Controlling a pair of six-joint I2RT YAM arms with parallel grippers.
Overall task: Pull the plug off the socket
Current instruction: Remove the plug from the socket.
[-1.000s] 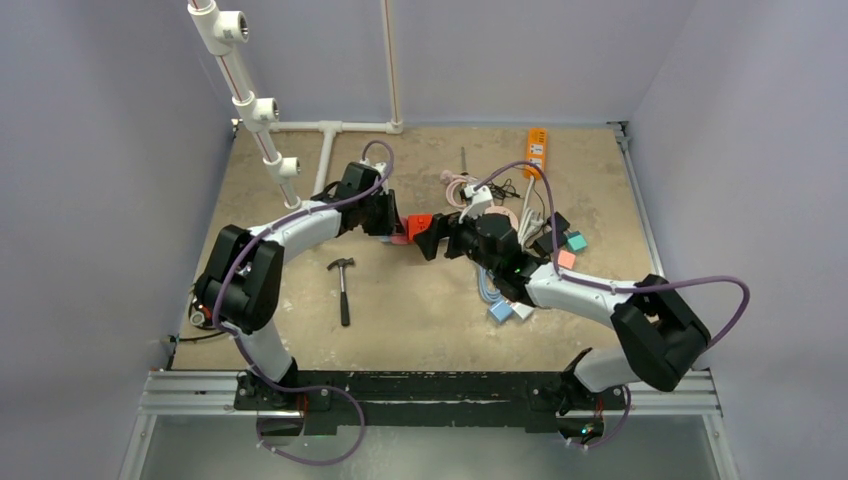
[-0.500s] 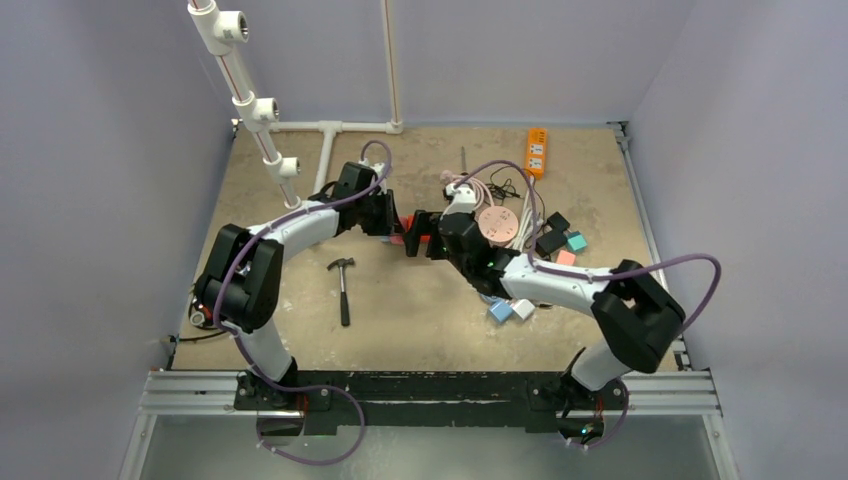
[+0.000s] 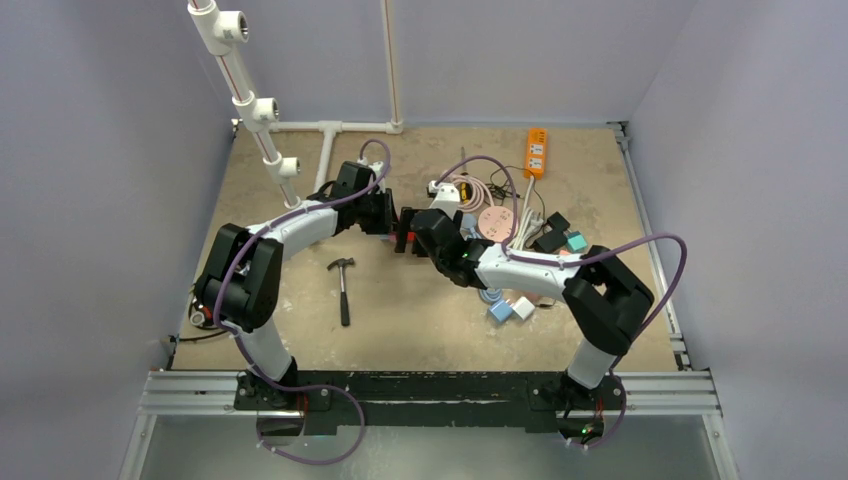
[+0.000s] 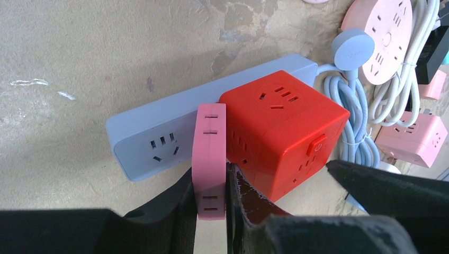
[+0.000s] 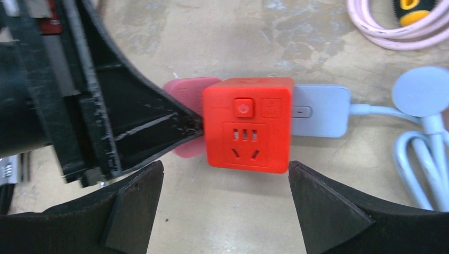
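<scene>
The red cube plug (image 5: pixel 248 121) sits in the blue power strip (image 4: pixel 153 137) on the surface (image 4: pixel 79 53), beside the pink adapter (image 4: pixel 210 143) clamped by the left tool (image 4: pixel 212 179). The right tool (image 5: pixel 226 166) is spread around the cube without contact. The cube looks rigid, light and smooth (perhaps slippery), so two opposite flat faces seem the best hold.

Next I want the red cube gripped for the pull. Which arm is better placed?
Right. The right gripper is open and straddles the red cube, one finger on each side, not yet closed. The left gripper is shut on the pink adapter beside the cube, so it is occupied.
</scene>
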